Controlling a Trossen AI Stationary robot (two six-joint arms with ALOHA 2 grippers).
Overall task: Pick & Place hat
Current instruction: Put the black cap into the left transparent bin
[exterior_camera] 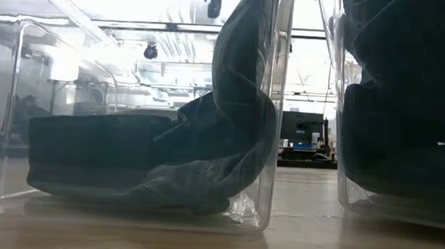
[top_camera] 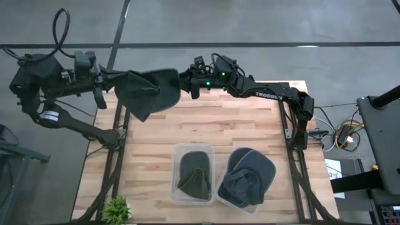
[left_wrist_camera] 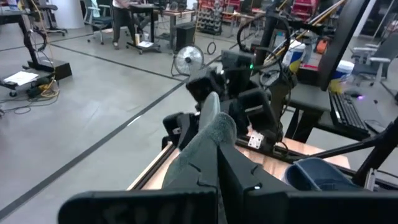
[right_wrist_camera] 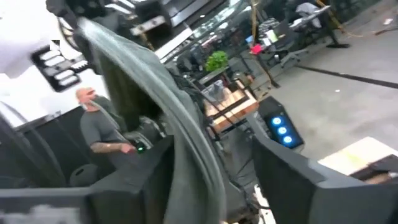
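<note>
Dark hat [top_camera: 148,92] hung in air above table's far edge [top_camera: 237,106], stretched between both arms. Left gripper [top_camera: 111,81] clamped hat's one side; right gripper [top_camera: 187,84] was closing on opposite side. Two clear bins [top_camera: 177,187] near front each held another dark hat [top_camera: 194,174].

A light wooden table [top_camera: 250,122] stood on a grey concrete floor [top_camera: 262,22] crossed by a dark line. A small green plant [top_camera: 116,209] sat at the table's seven o'clock corner. A tangle of cables [top_camera: 342,134] lay on the floor off the three o'clock edge, with a sheet of paper [top_camera: 333,169] just beyond. In the room behind, a floor fan [left_wrist_camera: 188,60] stood, and a seated person [right_wrist_camera: 98,134] in a grey shirt showed.
</note>
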